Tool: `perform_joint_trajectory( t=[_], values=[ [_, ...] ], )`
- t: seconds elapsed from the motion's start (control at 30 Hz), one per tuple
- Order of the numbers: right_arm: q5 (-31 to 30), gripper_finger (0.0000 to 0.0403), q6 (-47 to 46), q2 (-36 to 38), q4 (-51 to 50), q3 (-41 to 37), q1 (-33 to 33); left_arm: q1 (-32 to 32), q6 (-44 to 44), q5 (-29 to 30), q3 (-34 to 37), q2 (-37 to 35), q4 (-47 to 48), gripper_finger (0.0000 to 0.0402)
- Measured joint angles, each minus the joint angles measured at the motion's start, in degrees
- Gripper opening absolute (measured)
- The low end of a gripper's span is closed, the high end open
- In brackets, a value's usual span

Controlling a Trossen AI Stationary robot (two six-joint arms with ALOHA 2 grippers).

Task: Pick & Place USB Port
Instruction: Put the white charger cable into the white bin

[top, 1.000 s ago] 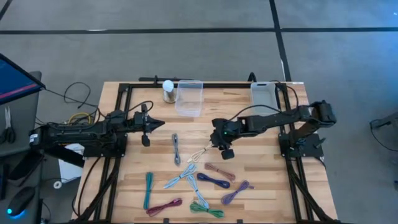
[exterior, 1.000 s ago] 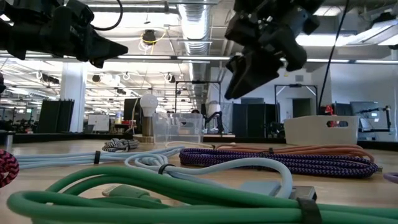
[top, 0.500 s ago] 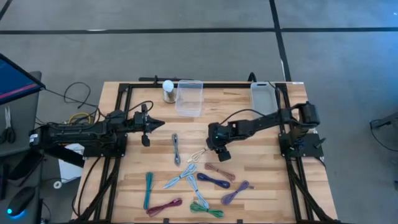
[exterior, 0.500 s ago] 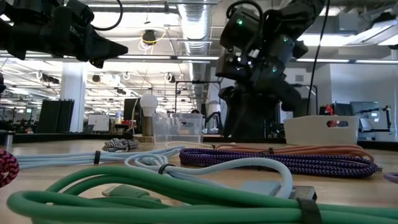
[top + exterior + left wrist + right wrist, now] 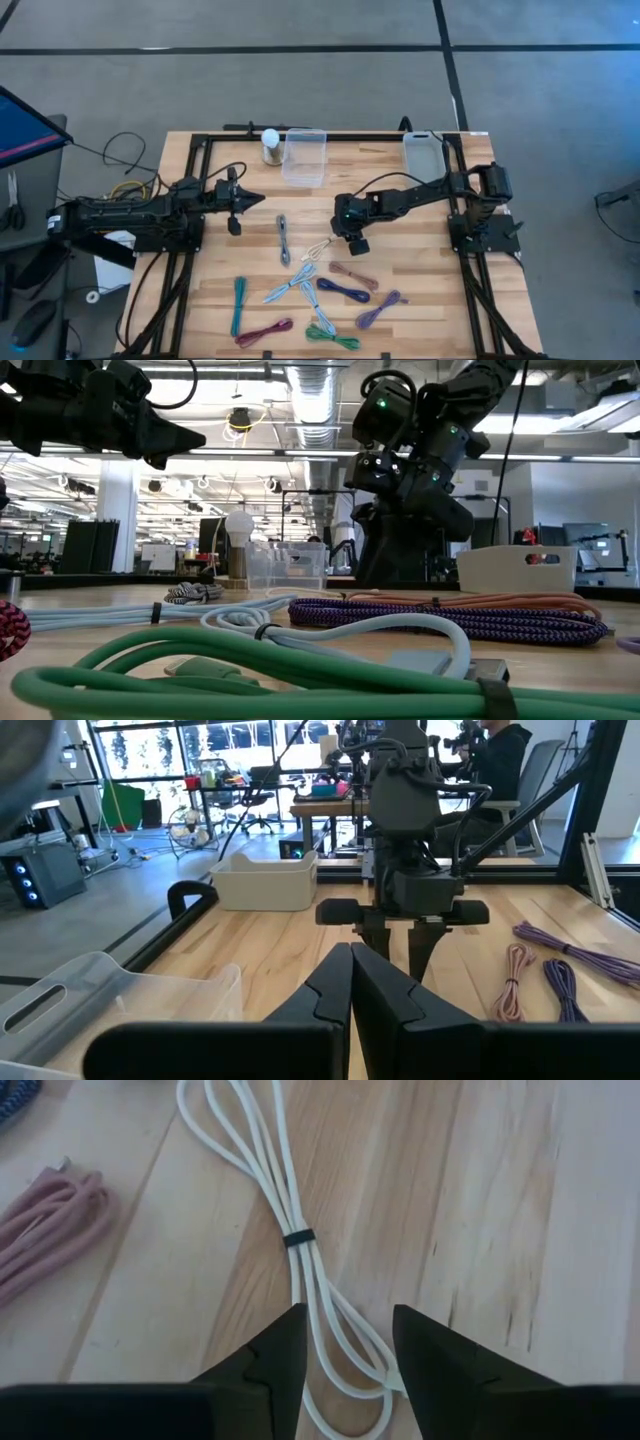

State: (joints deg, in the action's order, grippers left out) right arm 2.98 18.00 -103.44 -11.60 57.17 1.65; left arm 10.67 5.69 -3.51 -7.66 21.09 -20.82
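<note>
The white cable bundle (image 5: 321, 247), tied with a black band (image 5: 298, 1238), lies flat on the wooden table near its middle. My right gripper (image 5: 346, 236) is low over the bundle's right end, pointing down. It is open, and in the right wrist view (image 5: 345, 1352) one finger stands on each side of the end loop (image 5: 345, 1342); I cannot tell whether they touch it. My left gripper (image 5: 256, 199) is shut and hangs in the air over the table's left part; its own wrist view (image 5: 350, 982) shows the fingers closed together.
A clear bin (image 5: 304, 157), a light bulb (image 5: 270, 145) and a white container (image 5: 422, 150) stand along the far edge. Several bundled cables lie toward the near edge: grey (image 5: 283, 240), pink (image 5: 352, 274), purple (image 5: 378, 308), green (image 5: 333, 336), teal (image 5: 239, 303).
My right gripper has come down from well above the table to just over it, shifting slightly toward the table's left onto the white cable's end. Nothing on the table has moved.
</note>
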Motion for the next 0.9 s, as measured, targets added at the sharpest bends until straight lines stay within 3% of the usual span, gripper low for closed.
perform_joint_trajectory(
  t=[0.5, 0.9],
  values=[
    [0.2, 0.0139, -1.0, 0.0, -0.8, 0.0, -0.1, 0.0, 0.0, 0.0, 0.0, 0.0, 0.0, 0.0009],
    [0.2, 0.0128, -2.0, -5.2, 1.4, 0.2, -0.9, -0.1, 0.0, 0.0, 0.0, 0.0, 0.2, 0.0009]
  ],
)
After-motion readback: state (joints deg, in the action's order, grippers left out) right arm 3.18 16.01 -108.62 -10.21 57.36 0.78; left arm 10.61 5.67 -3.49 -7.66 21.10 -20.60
